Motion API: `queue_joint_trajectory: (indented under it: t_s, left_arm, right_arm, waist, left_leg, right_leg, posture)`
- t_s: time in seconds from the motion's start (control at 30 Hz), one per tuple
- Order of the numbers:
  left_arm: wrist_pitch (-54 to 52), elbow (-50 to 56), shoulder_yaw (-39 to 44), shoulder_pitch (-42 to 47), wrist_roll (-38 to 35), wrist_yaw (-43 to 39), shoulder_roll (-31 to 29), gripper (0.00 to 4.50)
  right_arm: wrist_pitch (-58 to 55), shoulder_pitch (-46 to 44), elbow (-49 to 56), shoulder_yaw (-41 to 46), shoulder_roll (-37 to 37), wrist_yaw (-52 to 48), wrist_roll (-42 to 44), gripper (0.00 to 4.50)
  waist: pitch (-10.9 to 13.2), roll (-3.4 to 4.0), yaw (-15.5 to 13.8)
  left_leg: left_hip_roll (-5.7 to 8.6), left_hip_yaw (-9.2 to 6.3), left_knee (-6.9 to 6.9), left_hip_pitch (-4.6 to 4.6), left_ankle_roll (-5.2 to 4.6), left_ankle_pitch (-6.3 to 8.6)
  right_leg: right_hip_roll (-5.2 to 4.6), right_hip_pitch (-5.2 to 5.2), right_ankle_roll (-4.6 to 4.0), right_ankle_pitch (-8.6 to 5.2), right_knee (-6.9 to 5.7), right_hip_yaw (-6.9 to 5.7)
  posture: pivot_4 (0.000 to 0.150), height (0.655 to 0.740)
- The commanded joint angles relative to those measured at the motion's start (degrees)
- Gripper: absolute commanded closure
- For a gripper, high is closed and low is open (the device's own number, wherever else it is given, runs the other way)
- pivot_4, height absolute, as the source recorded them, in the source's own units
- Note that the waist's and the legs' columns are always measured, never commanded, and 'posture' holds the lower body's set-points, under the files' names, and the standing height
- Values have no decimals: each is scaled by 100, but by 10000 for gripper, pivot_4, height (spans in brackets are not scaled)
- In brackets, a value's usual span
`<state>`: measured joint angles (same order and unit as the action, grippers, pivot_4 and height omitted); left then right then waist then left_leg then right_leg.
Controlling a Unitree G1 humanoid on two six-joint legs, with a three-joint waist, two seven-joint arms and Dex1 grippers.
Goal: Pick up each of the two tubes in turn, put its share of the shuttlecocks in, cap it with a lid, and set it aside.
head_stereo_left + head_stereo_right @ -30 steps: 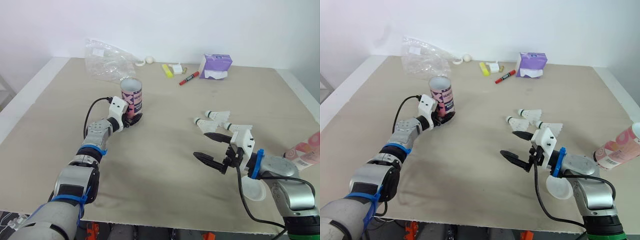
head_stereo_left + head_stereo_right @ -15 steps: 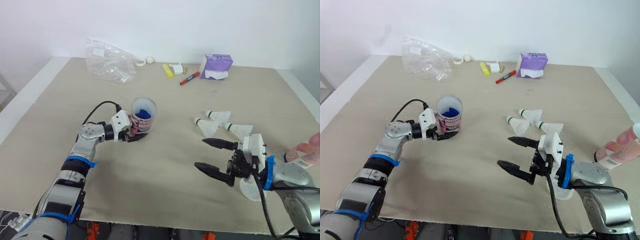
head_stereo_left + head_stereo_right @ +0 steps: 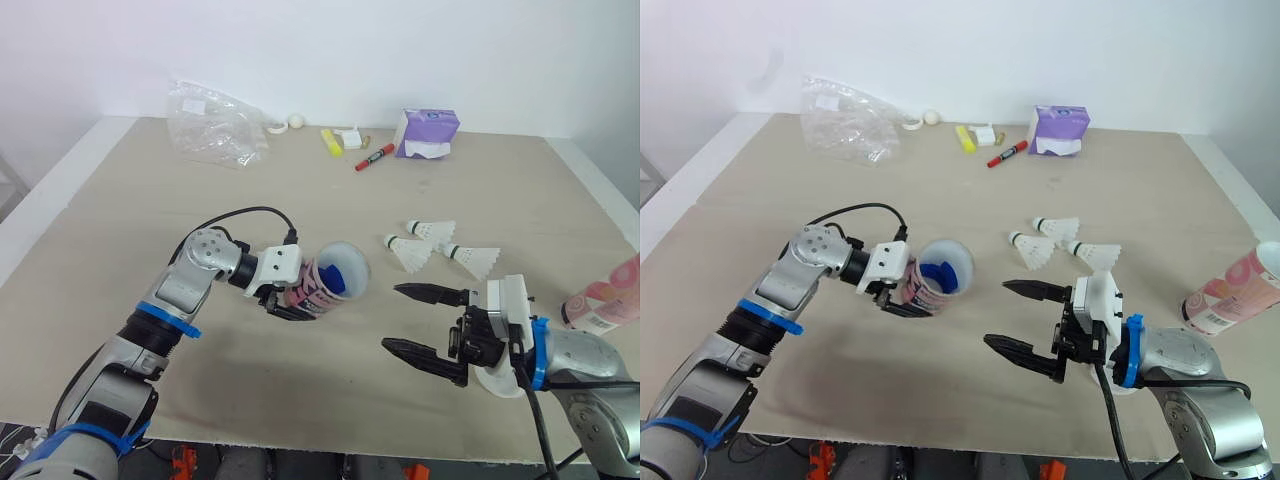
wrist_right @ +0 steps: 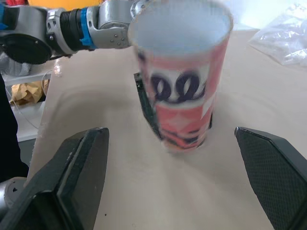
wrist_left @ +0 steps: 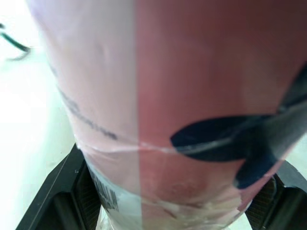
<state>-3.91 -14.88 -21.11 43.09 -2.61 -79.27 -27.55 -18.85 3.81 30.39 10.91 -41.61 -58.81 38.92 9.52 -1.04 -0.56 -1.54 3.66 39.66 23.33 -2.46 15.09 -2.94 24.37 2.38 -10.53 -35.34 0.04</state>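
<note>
My left gripper (image 3: 290, 298) is shut on a pink printed tube (image 3: 325, 285) and holds it tilted above the table, its open mouth, blue inside, turned toward my right gripper (image 3: 412, 320). That gripper hangs open a short way to the right with nothing between its fingers (image 4: 84, 175); in its wrist view the tube (image 4: 182, 86) stands just ahead. Three white shuttlecocks (image 3: 410, 255) lie behind the right gripper. A second pink tube (image 3: 605, 303) stands at the table's right edge. A white lid (image 3: 500, 378) rests under my right wrist.
Along the table's far side are a crumpled clear plastic bag (image 3: 215, 125), a yellow item (image 3: 332, 140), a small white box (image 3: 352, 137), a red marker (image 3: 375, 157) and a purple tissue pack (image 3: 430, 132). The table's right edge is close to the second tube.
My left arm has carried the tube from the middle left toward the centre and tipped its mouth to the right. The right gripper stayed open and moved slightly.
</note>
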Motion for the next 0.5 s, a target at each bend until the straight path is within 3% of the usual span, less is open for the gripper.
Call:
queue_joint_trajectory:
  t_s: [0.03, 0.5]
  left_arm:
    - [-402, 372, -289, 389, 255, -185, -103, 10727]
    - [-1624, 1072, -884, 688, 580, -505, -177, 10727]
  right_arm:
    - [161, -35, 99, -4, 36, -48, -3, 0]
    - [315, -49, 16, -38, 161, 112, -146, 0]
  waist:
    - [0, 0, 0]
    - [0, 1, 0]
  left_leg:
    - [0, -1, 0, -1, 0, 0]
    - [0, 0, 0, -1, 0, 0]
  right_leg:
    - [1, 0, -2, -2, -3, 0]
    - [2, 2, -1, -5, -6, 4]
  posture:
    - [1500, 7400]
    - [1500, 7400]
